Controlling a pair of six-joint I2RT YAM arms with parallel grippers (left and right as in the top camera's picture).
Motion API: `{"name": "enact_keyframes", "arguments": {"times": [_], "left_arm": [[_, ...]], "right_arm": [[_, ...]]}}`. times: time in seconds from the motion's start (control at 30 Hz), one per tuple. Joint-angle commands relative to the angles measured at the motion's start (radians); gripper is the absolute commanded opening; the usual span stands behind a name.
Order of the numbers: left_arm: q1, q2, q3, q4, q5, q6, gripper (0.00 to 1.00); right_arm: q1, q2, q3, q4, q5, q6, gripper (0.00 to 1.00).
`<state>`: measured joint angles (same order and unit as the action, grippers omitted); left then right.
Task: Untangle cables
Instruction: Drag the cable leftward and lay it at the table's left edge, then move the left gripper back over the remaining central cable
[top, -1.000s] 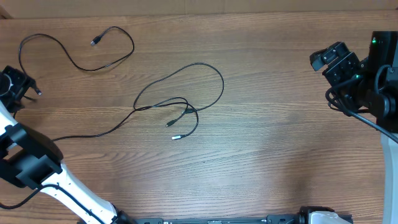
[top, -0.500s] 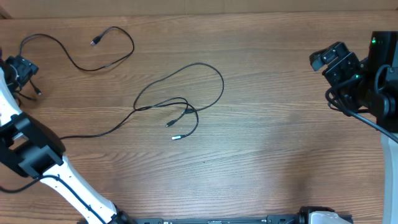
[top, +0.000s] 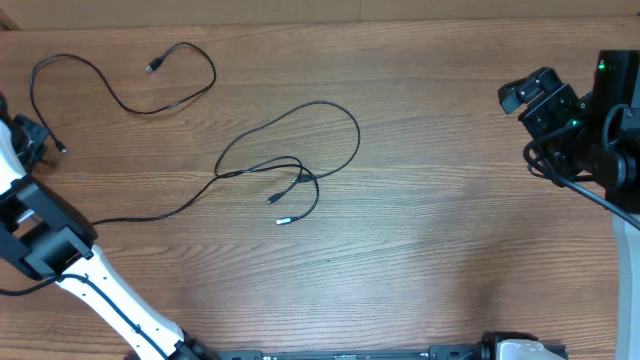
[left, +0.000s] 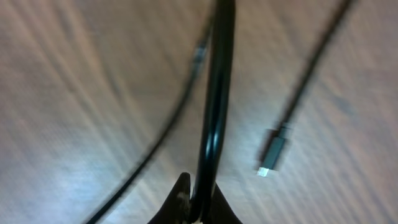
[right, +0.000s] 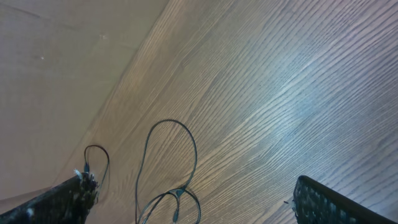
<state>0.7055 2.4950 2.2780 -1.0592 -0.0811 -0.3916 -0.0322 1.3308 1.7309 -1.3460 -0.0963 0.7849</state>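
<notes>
Thin black cables lie on the wooden table. One cable (top: 140, 112) loops alone at the far left; its plug (left: 272, 155) lies just right of my left gripper (top: 30, 135). In the left wrist view that gripper (left: 200, 186) is shut on a black cable strand (left: 214, 106) that runs up from between its fingertips. Two more cables cross in a tangle (top: 298, 178) at the centre, with a wide loop (top: 355, 130), a long tail (top: 150, 215) running left, and a silvery tip (top: 282, 221). My right gripper (top: 530, 95) hangs open and empty at the far right, well away from the tangle (right: 180, 194).
The left arm's white links (top: 110, 300) cross the front left corner of the table. The right arm's black body (top: 610, 130) stands along the right edge. Bare wood (top: 450, 220) stretches between the tangle and the right arm.
My left gripper went toward the table's far edge, then came back, opening wide and then shutting. The far-left cable stayed where it was. The right arm stayed still.
</notes>
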Motion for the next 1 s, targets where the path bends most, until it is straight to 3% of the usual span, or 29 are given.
{"name": "enact_keyframes", "arguments": {"times": [0.0,0.07,0.2,0.3,0.33,0.37,0.47,0.6,0.63,0.77,0.87,0.97], "left_arm": [[0.059,-0.016,0.008,-0.072,-0.034,-0.15,0.04],[0.103,-0.018,0.008,-0.141,0.015,-0.3,0.05],[0.162,-0.018,0.008,-0.169,0.153,-0.294,0.04],[0.203,-0.018,0.008,-0.169,0.371,-0.186,0.08],[0.219,-0.018,0.008,-0.169,0.478,-0.134,0.16],[0.234,-0.018,0.008,-0.169,0.584,-0.089,0.32],[0.276,-0.018,0.008,-0.171,0.931,0.04,0.57],[0.296,-0.018,0.008,-0.2,1.258,0.138,0.98],[0.296,-0.018,0.008,-0.22,1.307,0.164,1.0],[0.272,-0.023,0.008,-0.369,1.371,0.345,1.0],[0.234,-0.032,0.008,-0.479,1.264,0.463,1.0],[0.181,-0.042,0.008,-0.542,1.111,0.508,1.0]], "right_arm": [[-0.003,-0.004,0.003,0.005,0.01,-0.005,1.0],[-0.003,-0.004,0.003,0.005,0.01,-0.005,1.0],[-0.003,-0.004,0.003,0.005,0.01,-0.005,1.0],[-0.003,-0.004,0.003,0.005,0.01,-0.005,1.0],[-0.003,-0.004,0.003,0.005,0.01,-0.005,1.0],[-0.003,-0.004,0.003,0.005,0.01,-0.005,1.0],[-0.003,-0.004,0.003,0.005,0.01,-0.005,1.0],[-0.003,-0.004,0.003,0.005,0.01,-0.005,1.0],[-0.003,-0.004,0.003,0.005,0.01,-0.005,1.0],[-0.003,-0.004,0.003,0.005,0.01,-0.005,1.0],[-0.003,-0.004,0.003,0.005,0.01,-0.005,1.0],[-0.003,-0.004,0.003,0.005,0.01,-0.005,1.0]]}}
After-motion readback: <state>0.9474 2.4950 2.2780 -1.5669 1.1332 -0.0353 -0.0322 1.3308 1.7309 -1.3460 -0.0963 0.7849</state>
